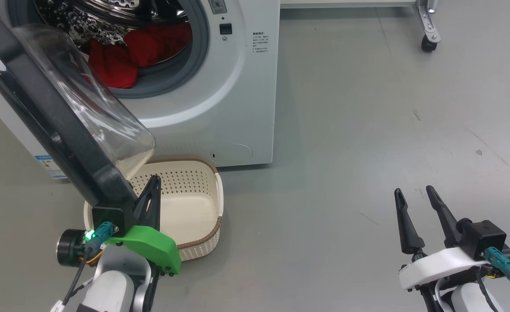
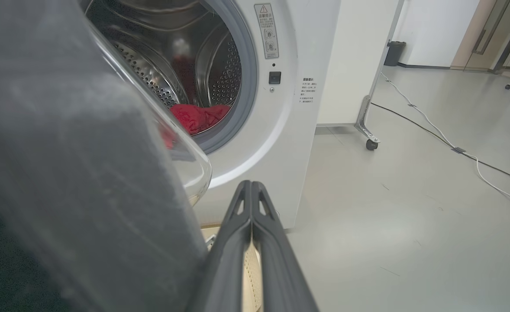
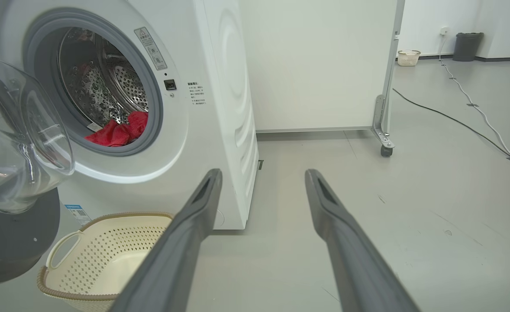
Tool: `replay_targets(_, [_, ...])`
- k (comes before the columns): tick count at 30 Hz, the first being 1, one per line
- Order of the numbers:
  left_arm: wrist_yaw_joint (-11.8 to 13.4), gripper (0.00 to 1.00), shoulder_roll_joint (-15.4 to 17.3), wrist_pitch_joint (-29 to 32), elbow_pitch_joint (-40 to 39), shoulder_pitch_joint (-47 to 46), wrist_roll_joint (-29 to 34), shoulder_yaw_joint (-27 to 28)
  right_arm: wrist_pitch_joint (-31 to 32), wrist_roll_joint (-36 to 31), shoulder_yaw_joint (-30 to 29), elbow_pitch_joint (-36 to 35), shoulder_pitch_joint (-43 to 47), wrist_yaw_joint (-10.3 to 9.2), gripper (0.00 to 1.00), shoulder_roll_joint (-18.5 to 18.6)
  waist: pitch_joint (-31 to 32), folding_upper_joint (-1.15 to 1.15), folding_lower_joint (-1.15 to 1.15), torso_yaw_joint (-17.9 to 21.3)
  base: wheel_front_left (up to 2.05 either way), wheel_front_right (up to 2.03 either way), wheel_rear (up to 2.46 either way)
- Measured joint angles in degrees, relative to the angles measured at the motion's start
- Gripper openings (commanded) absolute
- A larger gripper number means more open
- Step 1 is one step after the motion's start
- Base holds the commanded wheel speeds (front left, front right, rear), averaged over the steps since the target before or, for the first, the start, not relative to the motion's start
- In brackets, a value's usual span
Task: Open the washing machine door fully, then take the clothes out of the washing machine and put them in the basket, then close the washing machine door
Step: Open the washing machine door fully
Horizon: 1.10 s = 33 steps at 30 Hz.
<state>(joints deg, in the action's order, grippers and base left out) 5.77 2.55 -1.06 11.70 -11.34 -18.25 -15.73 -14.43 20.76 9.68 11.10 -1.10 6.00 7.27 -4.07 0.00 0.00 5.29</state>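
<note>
- The washing machine door (image 1: 60, 130) stands swung open on the left side of the mouth. Its black rim runs diagonally down my head view, and the clear glass bowl bulges toward the right.
- The washing machine (image 1: 233, 86) is a white front-loader standing on the grey floor (image 1: 346, 151). Its grey-ringed mouth is uncovered and the steel drum shows inside.
- The clothes (image 1: 142, 52), bright red, lie in a heap at the bottom of the drum, just behind the rubber ring.
- The basket (image 1: 181, 175), cream with a brown rim, sits on the floor just in front of the machine's base, below the open door. I see nothing in it.
- My left tool (image 1: 154, 182) is narrow, its two dark fingers pressed together with nothing between them. It lies close alongside the lower end of the door's rim, above the basket. I cannot tell whether it touches the rim.
- My right tool (image 1: 414, 190) is wide, fingers spread and holding nothing. It hangs over bare floor well to the right of the machine and basket.
- A blue label sticker (image 1: 49, 167) shows low on the machine's front, left of the door.
- A white panel on castors (image 3: 382, 138) stands behind the machine, and cables (image 3: 476, 108) trail across the floor beyond it.
</note>
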Motion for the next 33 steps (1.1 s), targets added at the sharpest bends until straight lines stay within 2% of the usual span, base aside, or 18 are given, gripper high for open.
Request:
replay_targets(19, [0.32, 0.0, -0.43, -0.55, 1.75, -0.1, -0.15, -0.38, 0.0, -0.24, -0.36, 0.73, -0.05, 0.47, 1.0, -0.24, 0.15, 0.0, 0.0, -0.88, 0.0, 0.0, 0.0])
replay_targets(33, [0.46, 0.0, -0.67, -1.54, 2.9, -0.13, -0.52, -2.1, 0.0, -0.67, -0.7, 0.77, 0.01, 0.51, 1.0, -0.12, 0.52, 0.0, 0.0, -4.55, 0.0, 0.0, 0.0])
